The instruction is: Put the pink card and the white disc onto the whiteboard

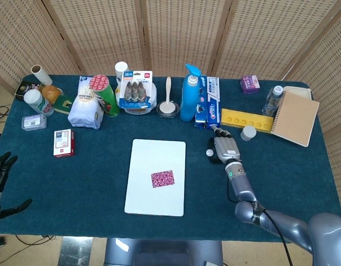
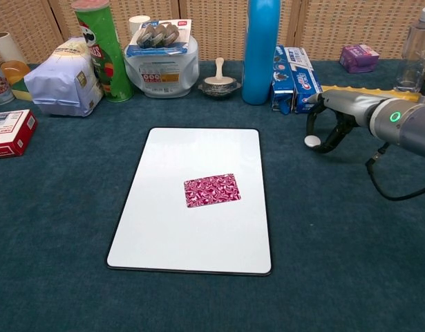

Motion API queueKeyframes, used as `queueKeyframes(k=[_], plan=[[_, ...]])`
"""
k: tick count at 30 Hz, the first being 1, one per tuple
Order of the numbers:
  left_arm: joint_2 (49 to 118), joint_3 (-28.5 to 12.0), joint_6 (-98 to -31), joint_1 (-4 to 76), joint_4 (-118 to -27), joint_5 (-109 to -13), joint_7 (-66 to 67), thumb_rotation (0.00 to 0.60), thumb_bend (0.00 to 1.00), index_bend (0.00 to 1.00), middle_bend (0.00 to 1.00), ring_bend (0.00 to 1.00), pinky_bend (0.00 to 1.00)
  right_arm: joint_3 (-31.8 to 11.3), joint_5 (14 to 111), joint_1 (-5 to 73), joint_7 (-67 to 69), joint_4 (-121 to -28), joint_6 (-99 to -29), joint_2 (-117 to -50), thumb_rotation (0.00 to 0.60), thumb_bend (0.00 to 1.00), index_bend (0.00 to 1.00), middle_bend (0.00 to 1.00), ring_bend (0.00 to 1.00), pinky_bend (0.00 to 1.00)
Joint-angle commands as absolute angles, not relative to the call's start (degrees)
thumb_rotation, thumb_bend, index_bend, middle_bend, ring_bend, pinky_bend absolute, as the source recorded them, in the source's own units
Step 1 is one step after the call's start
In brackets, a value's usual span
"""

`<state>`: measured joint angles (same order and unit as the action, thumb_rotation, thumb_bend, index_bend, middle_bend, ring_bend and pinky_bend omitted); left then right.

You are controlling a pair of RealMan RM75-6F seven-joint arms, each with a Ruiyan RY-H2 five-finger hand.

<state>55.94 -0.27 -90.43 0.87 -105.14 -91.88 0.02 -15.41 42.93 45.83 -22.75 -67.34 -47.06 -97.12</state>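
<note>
A dark blue cloth covers the table (image 1: 92,183), with woven screens standing behind it. The right hand (image 2: 331,123) reaches down over the white disc (image 2: 312,141) to the right of the whiteboard (image 2: 198,228) — its fingers curl around the disc, though whether they actually pinch it is hard to make out. In the head view the disc (image 1: 209,152) shows just beside the hand (image 1: 223,148). The pink card (image 2: 211,189) lies flat near the middle of the whiteboard. The left hand (image 1: 0,177) sits cut off at the frame's edge, fingers spread, holding nothing. A clear tub (image 2: 162,69) at the back carries a blister pack (image 2: 159,36) on top.
</note>
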Motion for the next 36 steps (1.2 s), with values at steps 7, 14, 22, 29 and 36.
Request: queueKeyframes(k=[7,14,22,29,36], plan=[[55.99,-0.29,-90.4,0.86,-105.26,-91.73,0.23,0.6,0.05,0.0,0.0,0.0,0.0,-15.22,43.73,45.86,-21.88,-67.25,-47.53,-97.19,0.6,0.38,0.47,0.0,0.0,0.0],[55.69,-0.3,-90.24,0.99,-105.16,-91.82,-0.45,0.6,0.05,0.0,0.0,0.0,0.0,-15.12,47.93,44.43,-20.92,-75.17,-51.83,-93.78,0.6,0.39,0.48,0.0,0.0,0.0],[55.37,-0.02,-90.51,0.86,-104.95,-92.43,-1.38,0.6,0.05,0.0,0.0,0.0,0.0,-14.03,52.01,43.59,-23.23,-89.88,-56.35,-90.11,0.6,0.4,0.48,0.0,0.0,0.0],[54.99,0.21,-90.41,0.88,-104.6,-92.77,-2.44,0.6,0.05,0.0,0.0,0.0,0.0,-11.18,51.65,45.24,-29.87,-96.82,-58.02,-92.87,0.6,0.4,0.48,0.0,0.0,0.0],[54.64,0.3,-90.16,1.04,-104.43,-92.89,-3.24,0.6,0.05,0.0,0.0,0.0,0.0,-9.58,49.29,46.82,-34.19,-96.24,-58.83,-97.66,0.6,0.4,0.48,0.0,0.0,0.0]])
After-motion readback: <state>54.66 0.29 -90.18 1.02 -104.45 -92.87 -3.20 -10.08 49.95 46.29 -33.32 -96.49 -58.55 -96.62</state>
